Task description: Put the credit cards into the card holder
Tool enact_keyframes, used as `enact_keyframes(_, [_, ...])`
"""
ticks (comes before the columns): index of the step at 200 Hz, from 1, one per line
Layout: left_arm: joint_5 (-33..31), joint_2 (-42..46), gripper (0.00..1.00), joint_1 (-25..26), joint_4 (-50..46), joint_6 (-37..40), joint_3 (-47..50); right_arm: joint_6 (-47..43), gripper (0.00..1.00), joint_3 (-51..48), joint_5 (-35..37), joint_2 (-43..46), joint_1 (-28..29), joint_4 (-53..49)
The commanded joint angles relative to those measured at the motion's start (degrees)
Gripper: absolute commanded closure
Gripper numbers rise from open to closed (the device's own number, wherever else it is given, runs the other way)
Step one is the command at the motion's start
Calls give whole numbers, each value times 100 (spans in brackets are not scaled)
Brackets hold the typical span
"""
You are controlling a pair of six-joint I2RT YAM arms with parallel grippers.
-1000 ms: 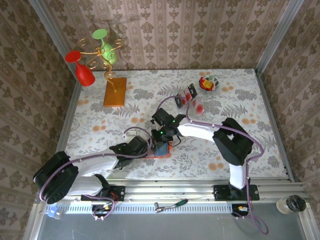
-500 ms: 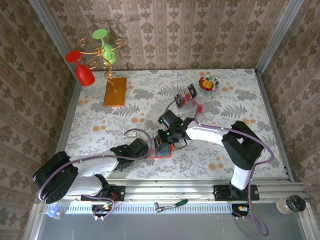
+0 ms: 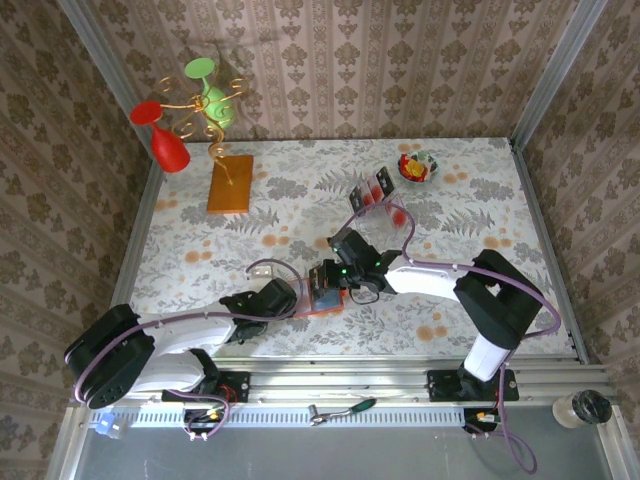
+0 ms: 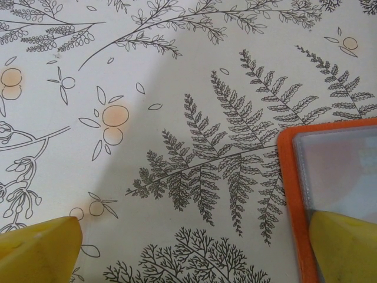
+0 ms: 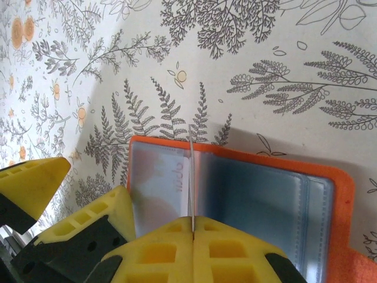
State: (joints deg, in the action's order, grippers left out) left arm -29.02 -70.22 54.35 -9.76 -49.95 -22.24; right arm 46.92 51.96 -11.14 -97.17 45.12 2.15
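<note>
Fern-print tablecloth, damask-papered walls on three sides. Far left: gold wire stand holding a red glass and a green glass, foot on an orange-brown board. Left arm lies low, running from its base at bottom left toward table centre. Left gripper has its jaws spread wide with nothing between them; one yellow finger overlaps the edge of the card holder, contact can't be judged. Holder lies open and flat at near centre of the table, orange rim, grey-blue clear pockets up. Right arm: base at bottom right, elbow raised, forearm reaching left and down to the holder. Right gripper is clamped on a credit card held edge-on above the holder's left-hand pocket. Further back and right, the other credit cards sit at a clear plastic tray, with a small bowl just beyond. Hard to read: held card shows as a thin pale line, so face and colour are unknown, and whether its tip is inside the pocket is unclear. Something pale pinkish shows through that pocket. From above, both wrists cover most of the holder; the left wrist view cuts it off at the frame edge.
</note>
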Motion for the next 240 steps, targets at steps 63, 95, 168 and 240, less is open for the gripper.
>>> enact_keyframes(63, [-60, -54, 0, 40, -422, 12, 79, 227, 100, -256, -10, -64, -119, 978])
enact_keyframes(95, [-60, -63, 0, 46, -429, 4, 79, 269, 100, -311, -92, -164, -171, 1160])
enact_keyframes(168, [-67, -78, 0, 62, -422, -16, 79, 247, 100, -380, -200, -393, -258, 1317])
enact_keyframes(240, [-69, -71, 0, 72, -433, -27, 57, 186, 100, -537, -508, -593, -294, 1559])
